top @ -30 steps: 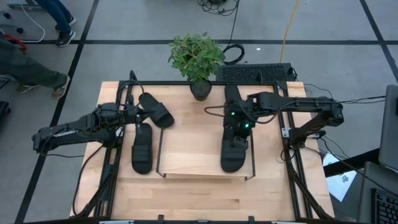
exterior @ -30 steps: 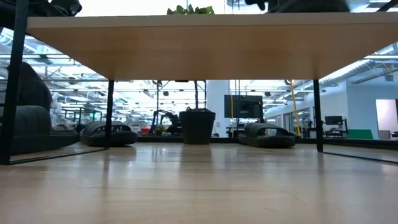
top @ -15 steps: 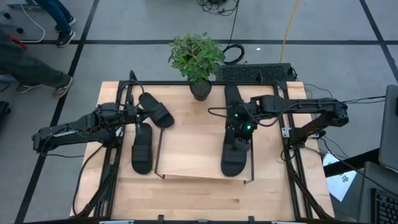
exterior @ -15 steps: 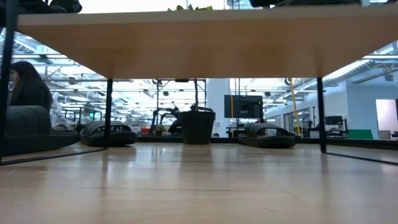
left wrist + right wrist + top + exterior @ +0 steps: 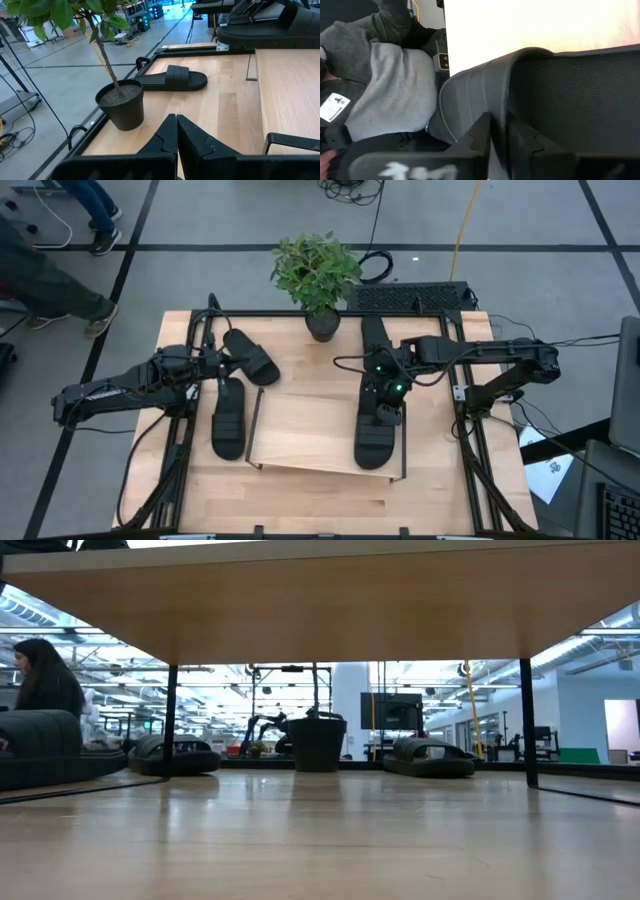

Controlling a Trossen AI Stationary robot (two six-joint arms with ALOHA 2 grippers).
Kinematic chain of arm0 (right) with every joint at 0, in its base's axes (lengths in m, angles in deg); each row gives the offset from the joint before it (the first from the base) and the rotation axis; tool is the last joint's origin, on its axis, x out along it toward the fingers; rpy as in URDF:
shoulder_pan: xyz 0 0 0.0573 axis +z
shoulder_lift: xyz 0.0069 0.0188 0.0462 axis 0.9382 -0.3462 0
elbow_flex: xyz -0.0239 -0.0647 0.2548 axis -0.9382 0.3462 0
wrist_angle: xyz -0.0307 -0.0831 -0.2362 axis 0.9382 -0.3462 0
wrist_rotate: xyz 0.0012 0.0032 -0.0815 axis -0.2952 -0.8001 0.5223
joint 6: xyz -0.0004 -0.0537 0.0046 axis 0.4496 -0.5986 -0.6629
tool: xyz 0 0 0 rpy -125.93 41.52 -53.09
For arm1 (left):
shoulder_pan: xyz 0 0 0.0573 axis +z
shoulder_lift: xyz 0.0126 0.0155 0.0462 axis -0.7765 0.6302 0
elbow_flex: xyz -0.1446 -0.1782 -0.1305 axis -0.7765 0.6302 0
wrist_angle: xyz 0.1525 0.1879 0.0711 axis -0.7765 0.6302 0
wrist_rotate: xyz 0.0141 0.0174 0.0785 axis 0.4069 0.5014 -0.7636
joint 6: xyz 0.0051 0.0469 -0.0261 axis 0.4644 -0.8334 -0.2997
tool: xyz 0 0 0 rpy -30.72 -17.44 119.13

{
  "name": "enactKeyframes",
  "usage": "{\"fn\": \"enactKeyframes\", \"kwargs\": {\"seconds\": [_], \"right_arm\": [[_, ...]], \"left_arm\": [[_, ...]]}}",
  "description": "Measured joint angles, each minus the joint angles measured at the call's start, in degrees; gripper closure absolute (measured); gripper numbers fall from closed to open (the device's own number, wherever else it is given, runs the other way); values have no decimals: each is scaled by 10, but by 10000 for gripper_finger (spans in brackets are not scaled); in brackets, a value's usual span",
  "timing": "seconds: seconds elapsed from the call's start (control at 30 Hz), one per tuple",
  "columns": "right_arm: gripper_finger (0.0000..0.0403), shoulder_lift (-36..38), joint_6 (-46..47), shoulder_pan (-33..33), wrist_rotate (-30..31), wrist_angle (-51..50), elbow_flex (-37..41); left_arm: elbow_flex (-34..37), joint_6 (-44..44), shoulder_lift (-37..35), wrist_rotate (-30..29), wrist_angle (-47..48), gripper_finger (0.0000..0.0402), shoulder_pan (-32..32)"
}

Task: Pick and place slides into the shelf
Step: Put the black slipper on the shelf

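The shelf [image 5: 300, 425], a light wood board on black wire frames, stands mid-table; the low view sees its underside [image 5: 320, 610]. My right gripper [image 5: 385, 398] is opening at a black slide [image 5: 374, 438] lying on the board's right part. A second slide [image 5: 372, 338] lies on the table behind it, also seen in the left wrist view [image 5: 172, 79]. Two more slides [image 5: 250, 355] [image 5: 228, 420] lie on their soles left of the shelf. My left gripper [image 5: 222, 366] is shut and empty between those two, as its wrist view [image 5: 176, 135] shows. My right gripper is at the slide, by the edge of its ribbed strap band [image 5: 497, 95], one finger under the strap and one over it. The fingers come from above and from the far side, slanting down. The slide's sole lies flat on the shelf board.
A potted plant [image 5: 318, 280] stands at the table's far edge, with a keyboard [image 5: 410, 297] to its right. Black rails run along both table sides. A person [image 5: 40, 680] shows in the room at the left. Bare tabletop lies near the front edge.
My right gripper has moved toward the table's near edge with the slide still on the board. The shelf has slid along with it toward the near edge and turned slightly; its underside fills more of the low view.
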Motion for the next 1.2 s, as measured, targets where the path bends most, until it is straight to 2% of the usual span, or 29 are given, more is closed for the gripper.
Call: {"fn": "enactKeyframes", "kwargs": {"seconds": [0.33,0.53,0.8,1.2], "right_arm": [[255,16,-6,2,6,34,2],[216,48,-4,3,30,62,2],[218,61,8,10,62,62,1],[211,56,11,37,31,53,1]], "left_arm": [[0,0,0,0,0,396,0],[0,0,0,0,1,396,0],[0,0,0,0,1,396,0],[0,0,0,0,1,396,0]]}}
